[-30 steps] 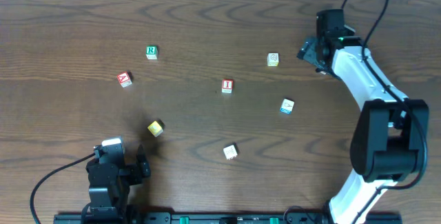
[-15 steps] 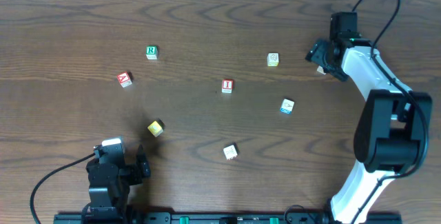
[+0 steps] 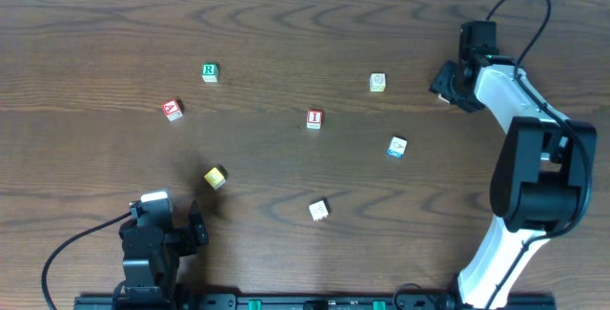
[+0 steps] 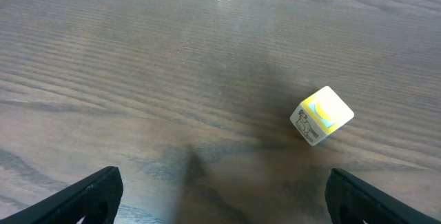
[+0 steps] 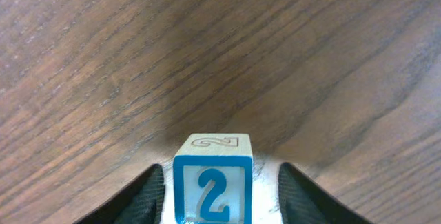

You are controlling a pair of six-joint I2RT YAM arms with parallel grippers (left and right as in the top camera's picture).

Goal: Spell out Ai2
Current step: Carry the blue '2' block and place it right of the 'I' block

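Note:
A block with a blue "2" [image 5: 212, 189] stands between the fingers of my right gripper [image 5: 220, 174], with a gap showing on each side, so the jaws are open around it. In the overhead view the right gripper [image 3: 445, 83] is at the far right of the table. The red "A" block [image 3: 172, 110] lies at the left. The red "I" block [image 3: 315, 118] lies near the middle. My left gripper [image 4: 220, 203] is open and empty at the near left edge [image 3: 164, 226].
A green "R" block [image 3: 210, 72], a yellow block [image 3: 215, 177], a pale block [image 3: 378, 82], a blue-edged block [image 3: 397, 146] and a white block [image 3: 319, 210] lie scattered. The yellow block [image 4: 321, 115] sits ahead and right of the left gripper.
My right gripper has come down and slightly nearer. The left arm and the loose blocks have not moved.

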